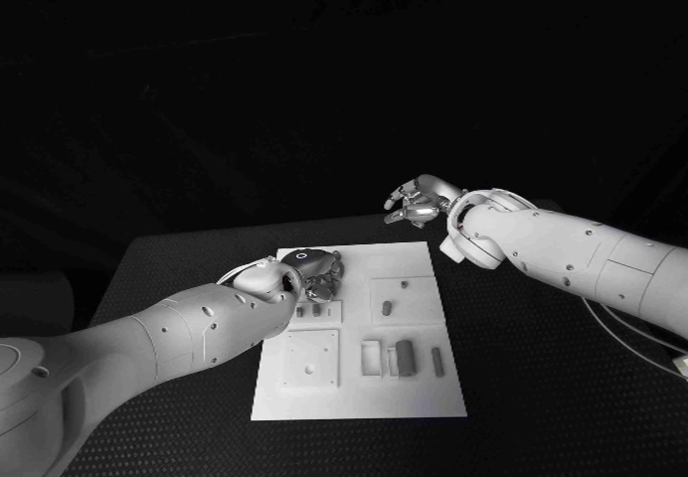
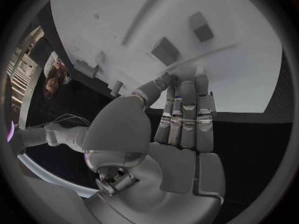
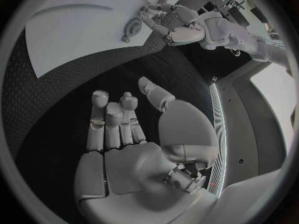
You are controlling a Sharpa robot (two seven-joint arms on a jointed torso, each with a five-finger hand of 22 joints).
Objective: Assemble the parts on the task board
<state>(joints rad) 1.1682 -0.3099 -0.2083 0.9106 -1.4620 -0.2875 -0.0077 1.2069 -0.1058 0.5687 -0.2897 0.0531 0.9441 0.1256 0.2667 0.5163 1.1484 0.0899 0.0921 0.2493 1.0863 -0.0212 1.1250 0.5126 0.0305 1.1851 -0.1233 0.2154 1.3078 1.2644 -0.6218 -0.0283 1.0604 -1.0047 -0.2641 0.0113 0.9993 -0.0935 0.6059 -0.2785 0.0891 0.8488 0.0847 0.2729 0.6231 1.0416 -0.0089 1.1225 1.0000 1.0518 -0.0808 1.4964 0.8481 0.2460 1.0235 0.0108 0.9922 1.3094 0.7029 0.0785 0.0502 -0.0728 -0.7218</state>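
The white task board (image 1: 359,393) lies in the middle of the black table. Small grey parts rest on it: one near its far right (image 1: 405,285), an upright block (image 1: 406,358) and a slim piece (image 1: 437,362) toward the near right. My left hand (image 1: 307,272) hangs over the board's far left area, fingers pointing down at the board. In the left wrist view its fingers (image 2: 187,109) lie straight and together, thumb at their tips, beside two grey parts (image 2: 165,50); anything pinched is hidden. My right hand (image 1: 422,203) is raised beyond the board's far right corner, its fingers (image 3: 115,122) apart and holding nothing.
A square recessed plate (image 1: 308,359) sits at the board's near left. A round fitting (image 3: 132,26) sits on the board by my left hand (image 3: 177,26). Black table (image 1: 559,397) stretches to the right of the board.
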